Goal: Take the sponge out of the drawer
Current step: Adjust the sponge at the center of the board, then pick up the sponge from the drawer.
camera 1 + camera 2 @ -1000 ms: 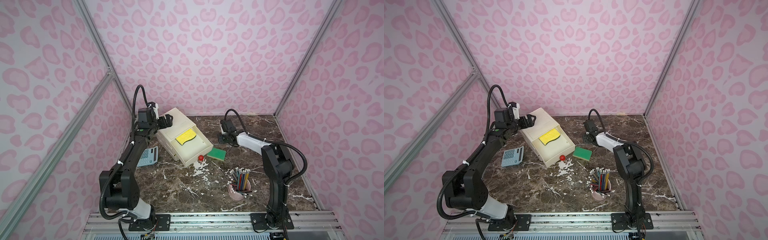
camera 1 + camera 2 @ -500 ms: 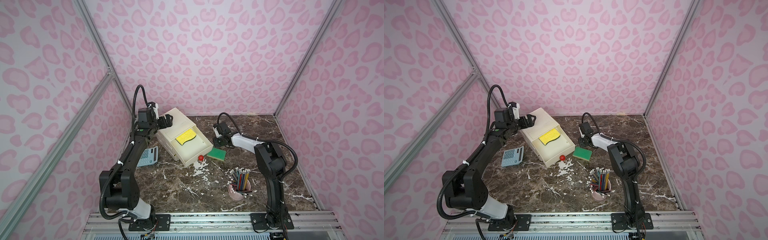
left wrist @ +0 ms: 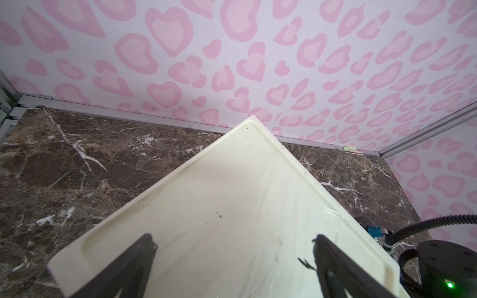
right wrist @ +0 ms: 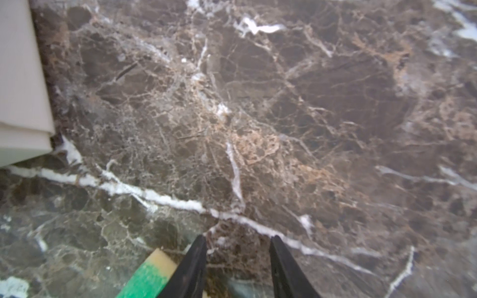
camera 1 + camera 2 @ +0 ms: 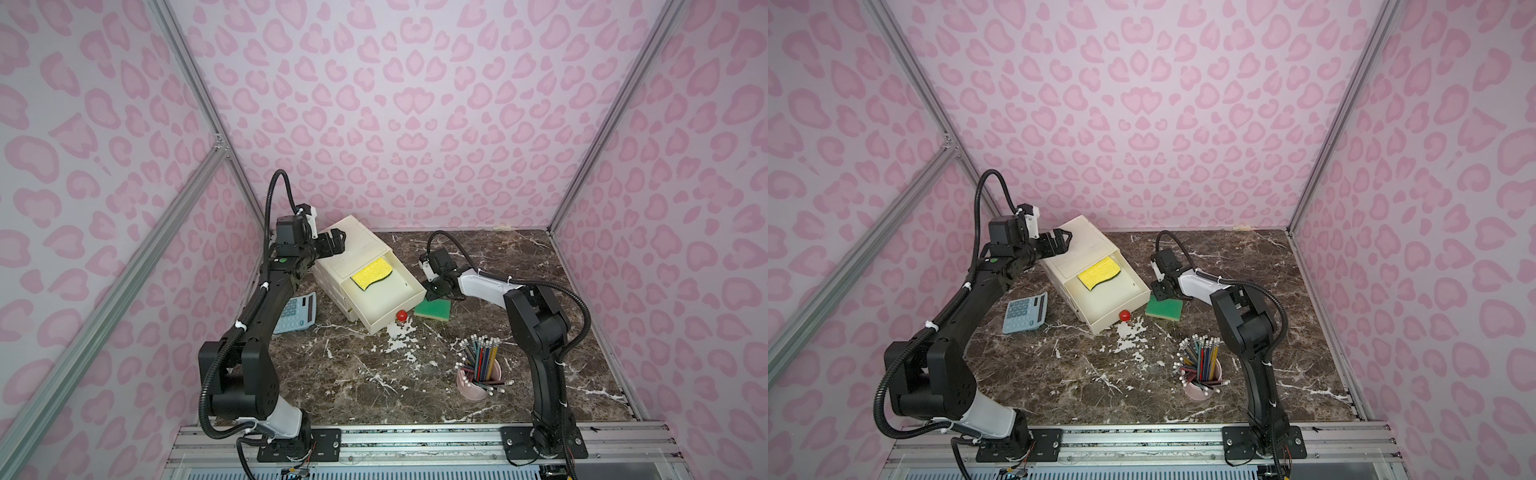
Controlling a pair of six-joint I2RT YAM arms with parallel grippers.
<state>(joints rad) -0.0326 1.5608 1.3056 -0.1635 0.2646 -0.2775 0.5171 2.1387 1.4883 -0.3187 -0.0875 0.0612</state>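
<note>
Right gripper [image 4: 237, 240] has swung toward drawer [image 5: 384, 309], jaws part-open on nothing, by green sponge [image 5: 434, 310] | left gripper [image 3: 233, 236] wide over cabinet [image 3: 232, 180] | yellow sponge [image 5: 371, 274] in drawer

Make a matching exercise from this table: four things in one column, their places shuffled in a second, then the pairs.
Things:
1 yellow sponge
2 green sponge
3 calculator
4 cup of pencils

Places:
A on the table, left of the drawer
B inside the open drawer
C beside the right pincer
D upright, nearest the table's front

Pairs: 1-B, 2-C, 3-A, 4-D
</note>
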